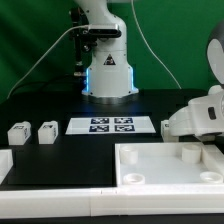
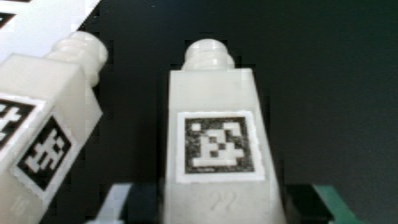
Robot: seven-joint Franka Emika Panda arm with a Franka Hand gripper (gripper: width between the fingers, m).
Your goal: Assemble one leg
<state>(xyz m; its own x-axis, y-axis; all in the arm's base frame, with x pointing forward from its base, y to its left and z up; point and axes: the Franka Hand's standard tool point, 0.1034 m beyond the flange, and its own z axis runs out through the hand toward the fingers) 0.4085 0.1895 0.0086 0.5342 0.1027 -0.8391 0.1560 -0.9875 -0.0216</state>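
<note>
In the wrist view a white leg (image 2: 217,120) with a black-and-white tag lies on the black table, its round peg pointing away from the camera. My gripper (image 2: 222,205) is closed on the leg's near end. A second tagged leg (image 2: 54,110) lies beside it. In the exterior view my hand (image 1: 190,120) hangs low at the right, behind the white tabletop (image 1: 150,172), and partly hides these two legs. Two more legs (image 1: 18,132) (image 1: 46,131) lie at the left.
The marker board (image 1: 112,125) lies in the middle of the black table in front of the robot base (image 1: 108,75). The tabletop's raised rim and round corner sockets (image 1: 190,154) fill the front right. Another white piece (image 1: 5,165) sits at the front left edge.
</note>
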